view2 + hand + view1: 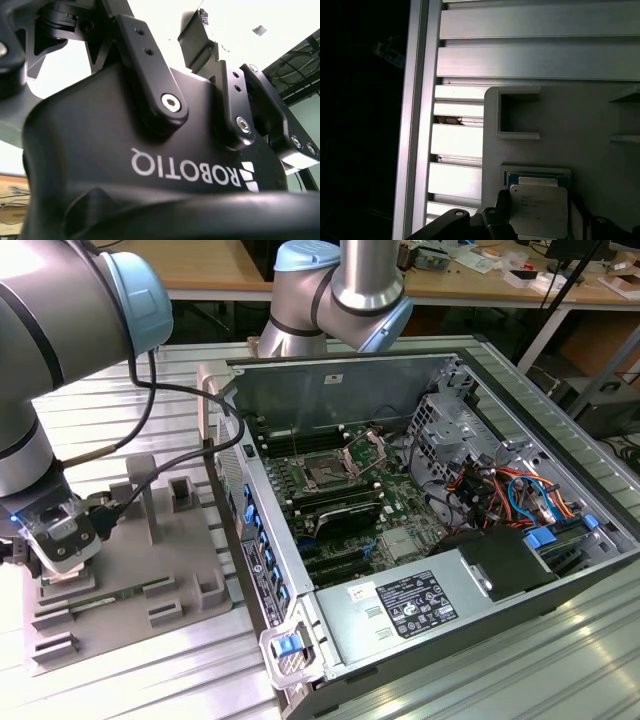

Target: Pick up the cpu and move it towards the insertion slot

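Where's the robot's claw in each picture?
Exterior view: claw low at that view's left, above the grey holder.
Second wrist view: the claw's black body, close up.
First wrist view: its dark links beside the cpu.
Shared landmark: grey holder, exterior and first wrist views.

Table top (130,400): ribbed aluminium profile, silver-grey; its slats also appear in the first wrist view (535,30).
Wooden bench (210,265): light worktop along the far side, cluttered with small items toward the exterior view's right.
Bench leg (545,325): pale metal, slanted.
Floor (250,315): dark beneath the bench, possibly shadow only.
Glare (15,590): strong white patch on the table at the exterior view's left.
Ceiling (240,20): washed-out bright in the second wrist view.
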Robot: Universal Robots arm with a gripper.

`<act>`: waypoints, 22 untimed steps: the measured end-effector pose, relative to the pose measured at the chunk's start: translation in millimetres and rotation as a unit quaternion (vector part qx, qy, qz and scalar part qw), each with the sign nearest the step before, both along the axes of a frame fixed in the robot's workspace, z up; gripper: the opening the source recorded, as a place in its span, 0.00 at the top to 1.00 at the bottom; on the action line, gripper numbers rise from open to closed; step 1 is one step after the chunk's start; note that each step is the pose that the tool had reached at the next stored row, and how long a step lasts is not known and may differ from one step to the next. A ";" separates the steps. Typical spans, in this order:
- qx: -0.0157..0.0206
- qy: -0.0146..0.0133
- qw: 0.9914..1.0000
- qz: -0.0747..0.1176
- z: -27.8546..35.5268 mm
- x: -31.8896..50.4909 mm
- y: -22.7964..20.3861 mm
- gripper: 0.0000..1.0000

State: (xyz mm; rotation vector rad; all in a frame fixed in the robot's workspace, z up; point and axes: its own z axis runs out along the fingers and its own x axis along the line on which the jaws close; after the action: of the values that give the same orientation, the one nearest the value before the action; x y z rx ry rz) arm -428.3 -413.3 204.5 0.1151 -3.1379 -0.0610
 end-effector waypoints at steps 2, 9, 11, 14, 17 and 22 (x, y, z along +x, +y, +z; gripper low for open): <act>0.000 0.000 1.000 0.000 2.5 0.0 0.0 0.45; 0.000 0.000 1.000 0.000 6.9 0.0 0.0 0.45; 0.000 0.000 1.000 0.000 8.5 0.0 0.0 0.45; 0.001 0.000 1.000 0.000 10.3 0.0 0.0 0.45; 0.001 0.000 1.000 0.000 12.1 0.0 0.0 0.45; 0.001 0.000 1.000 0.000 15.1 0.0 0.0 0.45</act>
State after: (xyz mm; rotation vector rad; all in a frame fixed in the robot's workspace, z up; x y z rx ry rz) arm -428.3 -413.3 219.6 0.1151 -3.1379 -0.0632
